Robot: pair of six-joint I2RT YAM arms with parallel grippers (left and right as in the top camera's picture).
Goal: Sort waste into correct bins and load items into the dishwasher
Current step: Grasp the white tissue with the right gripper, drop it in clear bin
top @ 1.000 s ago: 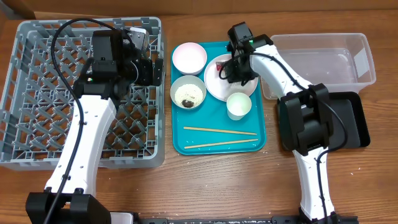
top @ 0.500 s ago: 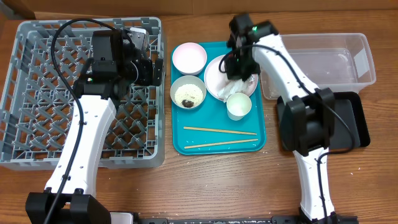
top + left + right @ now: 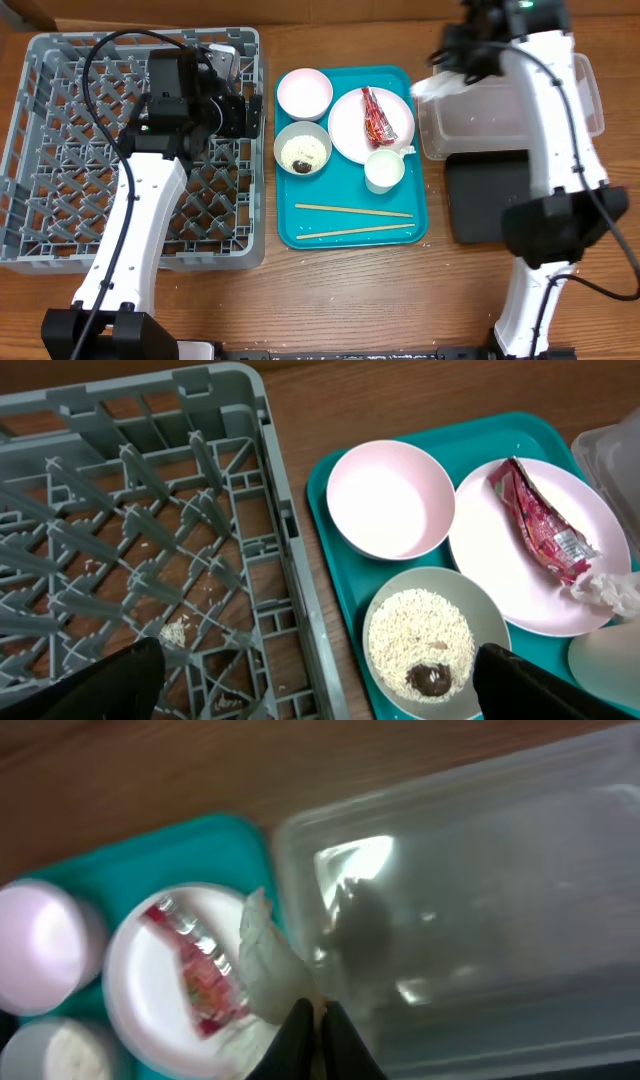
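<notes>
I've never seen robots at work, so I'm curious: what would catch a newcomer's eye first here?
Probably the right gripper, pinching a crumpled white napkin at the left edge of the clear tub on the right. Next, the red wrapper lying on the plate on the teal tray in the middle, and the big grey rack on the left.

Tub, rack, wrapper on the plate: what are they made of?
Tub: clear glossy plastic by the look; see-through walls with bright glare.
Rack: grey moulded plastic, matte; lattice floor and open-work walls.
Wrapper: red crinkled film, probably foil-lined plastic; shiny creases.
</notes>
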